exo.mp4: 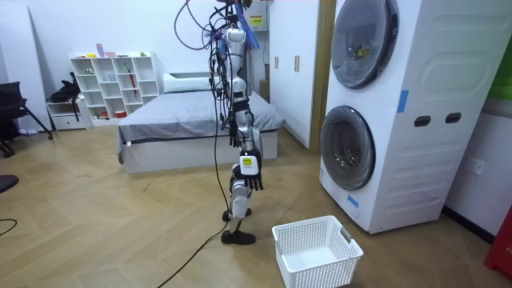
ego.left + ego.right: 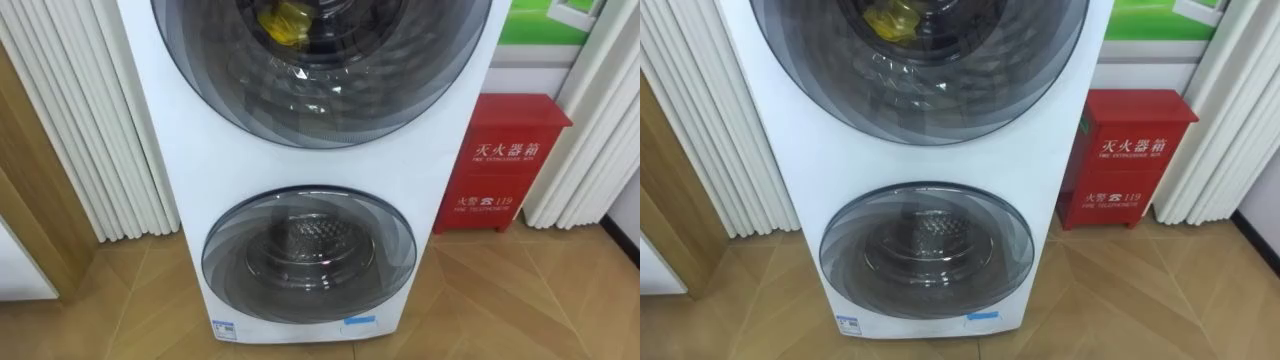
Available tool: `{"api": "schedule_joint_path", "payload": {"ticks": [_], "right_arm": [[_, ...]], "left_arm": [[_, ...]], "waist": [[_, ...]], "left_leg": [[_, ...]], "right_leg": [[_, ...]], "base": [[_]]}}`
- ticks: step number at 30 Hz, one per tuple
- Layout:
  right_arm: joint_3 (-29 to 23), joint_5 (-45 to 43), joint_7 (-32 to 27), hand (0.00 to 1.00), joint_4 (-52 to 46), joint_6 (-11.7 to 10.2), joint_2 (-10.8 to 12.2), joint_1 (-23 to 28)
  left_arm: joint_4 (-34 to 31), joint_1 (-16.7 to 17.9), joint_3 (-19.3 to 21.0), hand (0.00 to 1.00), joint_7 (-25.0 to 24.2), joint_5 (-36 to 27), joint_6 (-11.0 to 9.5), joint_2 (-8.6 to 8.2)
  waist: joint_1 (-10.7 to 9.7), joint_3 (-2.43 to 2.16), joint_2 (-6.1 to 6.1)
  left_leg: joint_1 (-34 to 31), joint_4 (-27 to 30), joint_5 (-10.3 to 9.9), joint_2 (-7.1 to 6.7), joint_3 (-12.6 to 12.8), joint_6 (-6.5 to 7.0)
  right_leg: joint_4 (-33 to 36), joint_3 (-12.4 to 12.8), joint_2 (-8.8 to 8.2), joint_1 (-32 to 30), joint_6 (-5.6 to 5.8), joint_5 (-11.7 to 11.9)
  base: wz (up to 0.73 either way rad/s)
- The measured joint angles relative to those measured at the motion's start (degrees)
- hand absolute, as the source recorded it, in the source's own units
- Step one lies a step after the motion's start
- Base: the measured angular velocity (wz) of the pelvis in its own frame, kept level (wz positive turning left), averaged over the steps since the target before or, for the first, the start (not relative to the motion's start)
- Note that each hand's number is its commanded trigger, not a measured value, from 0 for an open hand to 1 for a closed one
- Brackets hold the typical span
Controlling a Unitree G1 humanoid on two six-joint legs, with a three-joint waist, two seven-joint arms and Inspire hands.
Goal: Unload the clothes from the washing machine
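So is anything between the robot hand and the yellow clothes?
Yes. The upper washer door is shut, with the yellow cloth behind its glass. The right robot hand hangs by the robot's side, away from that door.

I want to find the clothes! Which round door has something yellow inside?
The upper round grey-glass door: a yellow cloth shows behind it. The lower round door shows just its bare metal drum.

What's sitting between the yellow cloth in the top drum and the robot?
The upper drum's closed glass door. The left eye view shows the yellow cloth lying behind it.
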Motion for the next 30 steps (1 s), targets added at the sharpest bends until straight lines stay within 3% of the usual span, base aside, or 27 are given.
{"api": "schedule_joint_path", "payload": {"ticks": [10,18,21,25,28,30], "right_arm": [[0.0,-0.2,0.0,0.0,-0.7,-0.5,-0.1,0.1],[-0.1,-0.1,0.0,0.0,-0.7,-0.6,-0.2,-0.2],[-0.3,-4.9,-0.7,0.0,-6.4,0.7,-0.7,-1.8],[-2.7,-6.0,-2.9,0.0,-19.8,0.4,-1.4,-9.0],[-5.3,-5.2,-3.7,0.0,-24.0,-0.5,-3.1,-17.4],[-7.0,-4.6,-4.5,0.0,-27.5,-1.4,-3.9,-20.1]], "left_arm": [[0.0,-0.2,0.1,0.0,0.0,0.1,-0.4,0.01],[0.0,-1.0,0.1,0.0,0.0,0.1,-2.2,0.11],[-0.2,-1.2,0.2,0.0,-0.2,0.8,-3.3,0.31],[-1.2,-1.9,1.8,0.0,-0.6,2.0,-5.0,1.48],[-1.7,-2.8,2.3,0.0,-0.7,2.4,-6.3,2.25],[-3.5,-2.5,2.5,0.0,-0.9,2.4,-6.4,2.37]], "waist": [[0.0,0.05,0.06],[0.3,0.11,-0.03],[0.2,0.62,-0.45],[0.4,0.72,-1.03],[0.5,0.38,-1.12],[0.5,0.04,-1.58]], "left_leg": [[0.0,0.0,0.0,-0.01,-0.1,0.0],[0.0,0.1,0.0,-0.03,-0.3,0.0],[-0.1,0.1,0.0,-0.02,0.1,0.01],[-0.3,0.5,0.0,-0.06,0.1,0.02],[-0.5,0.9,0.1,-0.14,-0.3,0.04],[-0.6,1.0,0.2,-0.65,-1.3,0.04]], "right_leg": [[0.0,0.0,0.0,0.0,0.0,0.0],[0.0,-0.1,-0.01,0.0,0.0,0.0],[0.1,-0.1,-0.07,-0.3,0.0,0.0],[0.2,-0.2,-0.08,-0.8,0.0,0.0],[0.2,-1.6,-0.21,-0.8,-0.02,0.0],[0.1,-1.8,-0.23,-0.6,-0.02,0.0]], "base": [[0.0],[0.0],[-0.1],[-0.04],[0.12],[0.23]]}}
